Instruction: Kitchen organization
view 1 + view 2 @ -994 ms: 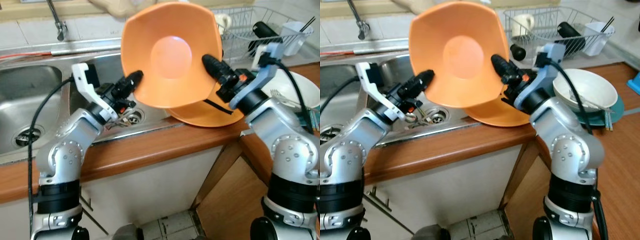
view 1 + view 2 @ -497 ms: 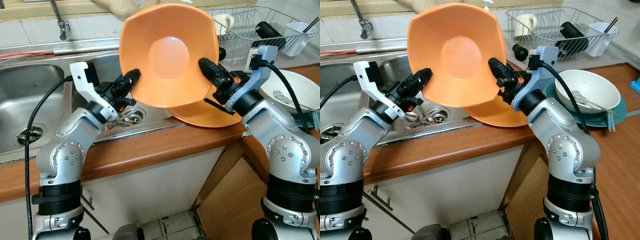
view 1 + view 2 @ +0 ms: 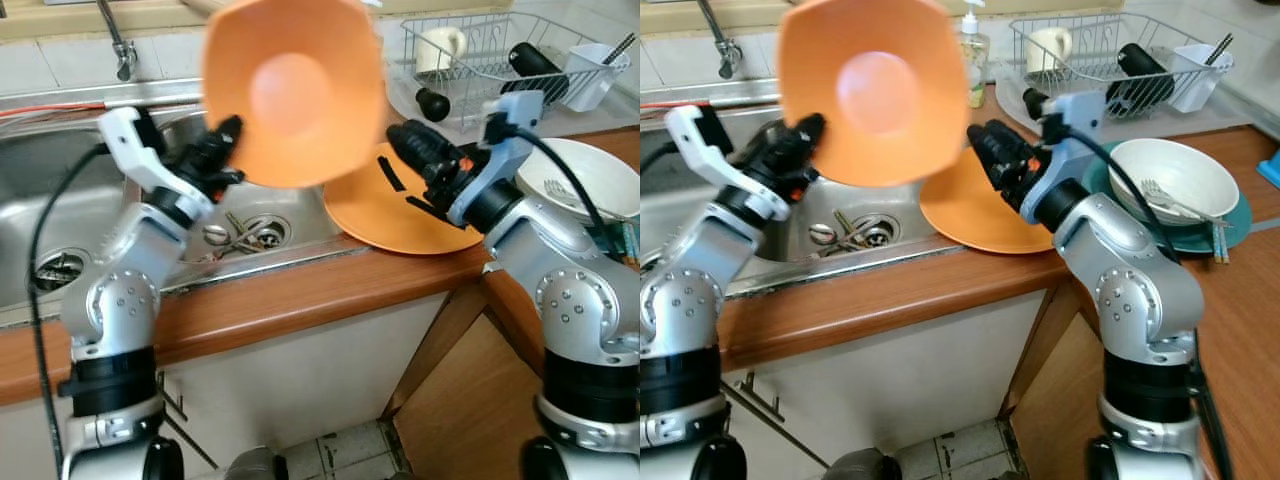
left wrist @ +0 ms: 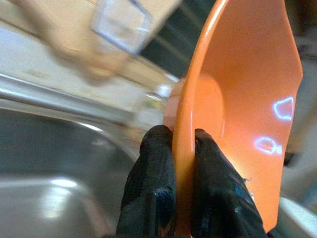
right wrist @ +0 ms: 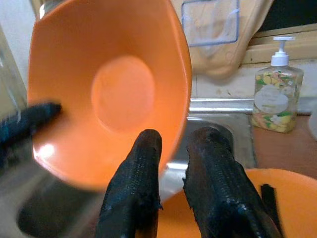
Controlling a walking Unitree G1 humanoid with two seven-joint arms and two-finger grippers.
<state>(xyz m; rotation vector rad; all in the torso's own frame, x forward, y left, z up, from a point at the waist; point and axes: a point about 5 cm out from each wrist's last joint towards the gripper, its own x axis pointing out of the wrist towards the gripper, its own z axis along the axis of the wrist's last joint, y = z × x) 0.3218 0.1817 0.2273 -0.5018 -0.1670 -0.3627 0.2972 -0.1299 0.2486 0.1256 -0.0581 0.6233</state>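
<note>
Head view: the left hand (image 3: pixel 222 140) pinched the orange bowl (image 3: pixel 293 92) by its rim, high over the sink (image 3: pixel 60 200). Left wrist: fingers (image 4: pixel 153 163) clamped that thin edge; likely light, stiff, slippery. Right wrist: the right hand (image 5: pixel 171 148) hung released, empty.

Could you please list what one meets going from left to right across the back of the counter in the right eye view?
Faucet → orange bowl, held up by the left gripper → soap bottle → white mug in the dish rack → black bottle → white utensil holder.
</note>
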